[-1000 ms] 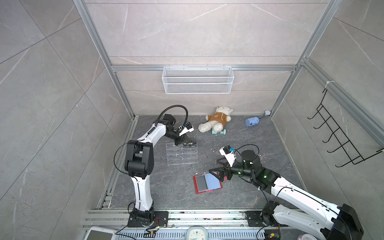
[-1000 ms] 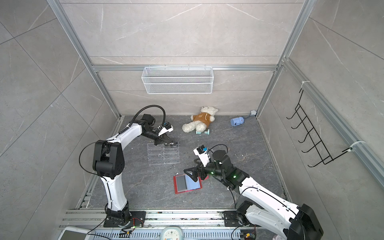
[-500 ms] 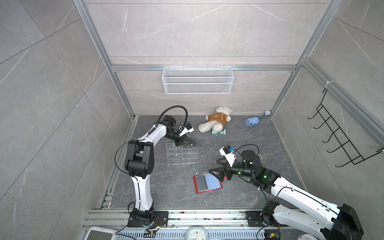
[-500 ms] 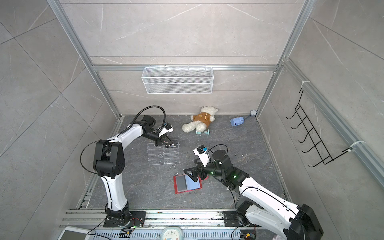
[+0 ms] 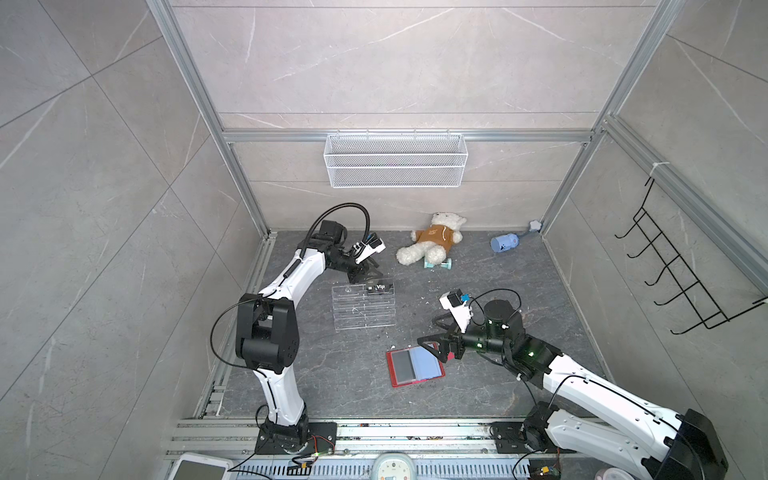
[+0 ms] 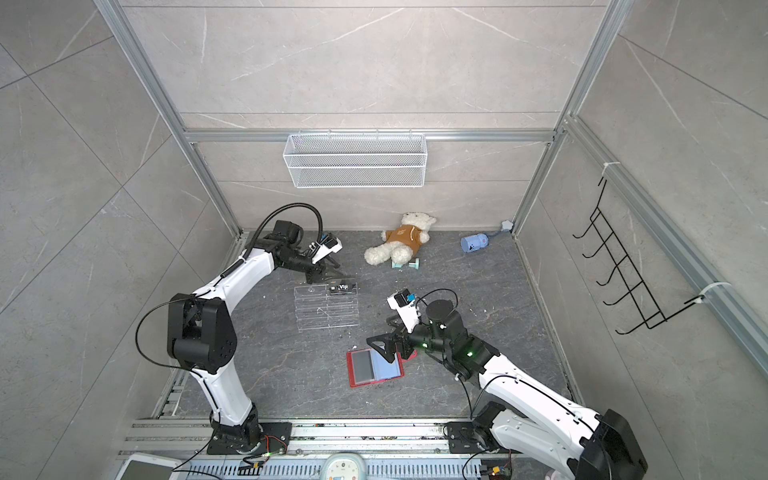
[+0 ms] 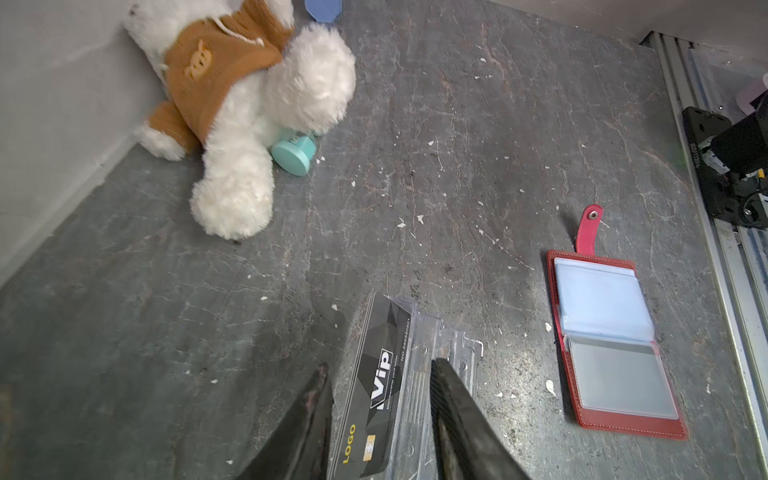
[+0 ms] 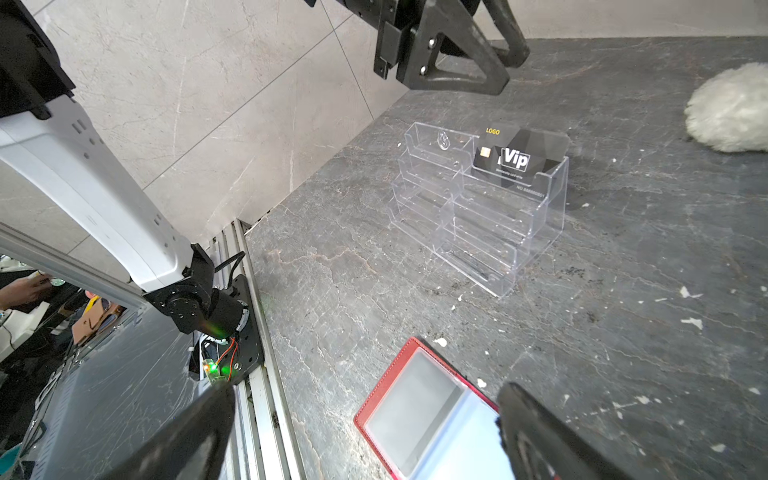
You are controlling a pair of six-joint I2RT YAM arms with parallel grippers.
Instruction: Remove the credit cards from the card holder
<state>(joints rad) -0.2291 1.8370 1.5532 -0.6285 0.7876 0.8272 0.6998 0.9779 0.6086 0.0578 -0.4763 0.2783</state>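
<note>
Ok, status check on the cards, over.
Left gripper open above the Vip card, which stands in the clear rack, top tier. Right gripper open over the card holder, lying unfolded. Nothing seen in the way.

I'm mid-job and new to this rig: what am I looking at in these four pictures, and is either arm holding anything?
Two white robot arms stand at the near edge of a grey table. Two pictures look down from overhead; the other two come from cameras on the arms' wrists. The left end effector hangs open above a clear rack with a black Vip card standing in its top tier, holding nothing. The right end effector, also empty, is wide open over the red card holder, lying unfolded. A teddy bear, a teal dumbbell and a blue object lie at the back.
</note>
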